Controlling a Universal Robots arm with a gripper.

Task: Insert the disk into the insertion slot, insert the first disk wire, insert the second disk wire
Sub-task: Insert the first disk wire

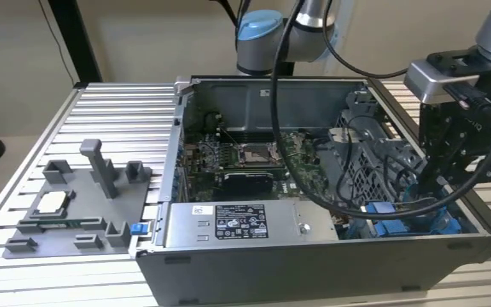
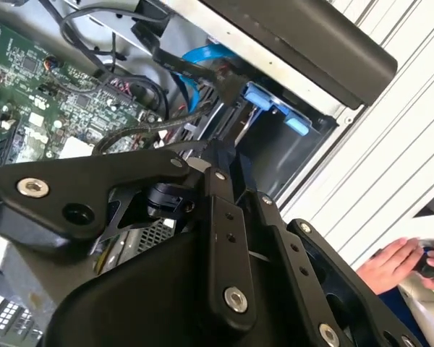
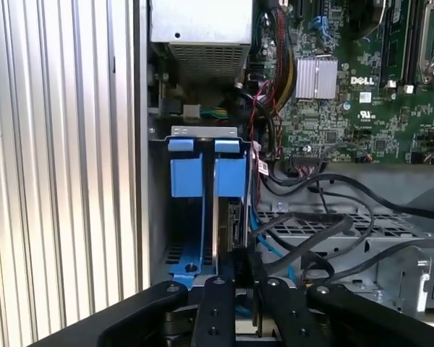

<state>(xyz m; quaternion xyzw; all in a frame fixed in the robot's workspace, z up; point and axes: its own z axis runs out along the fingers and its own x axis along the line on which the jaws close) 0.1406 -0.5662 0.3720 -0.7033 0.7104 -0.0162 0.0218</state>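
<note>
The insertion slot (image 3: 202, 132) is a grey metal bay with blue rails at the open computer case's front corner, on the exterior view's right (image 1: 399, 224). The disk (image 3: 230, 177) stands edge-on in the slot in its blue frame, beside a second blue rail. My gripper (image 3: 240, 262) hangs right over the disk's end among black cables and looks shut on the dark plug of a disk wire. A blue flat wire (image 3: 264, 238) runs toward the fingers. In the exterior view the gripper (image 1: 438, 192) reaches down into that corner.
The silver box with a white sticker (image 1: 237, 224) fills the case front. The motherboard (image 1: 245, 157) lies at the bottom of the case. A grey fixture (image 1: 75, 204) holding small parts sits on the slatted table. Loose black cables (image 1: 373, 179) crowd the bay. A person's hand (image 2: 398, 262) rests beyond the case.
</note>
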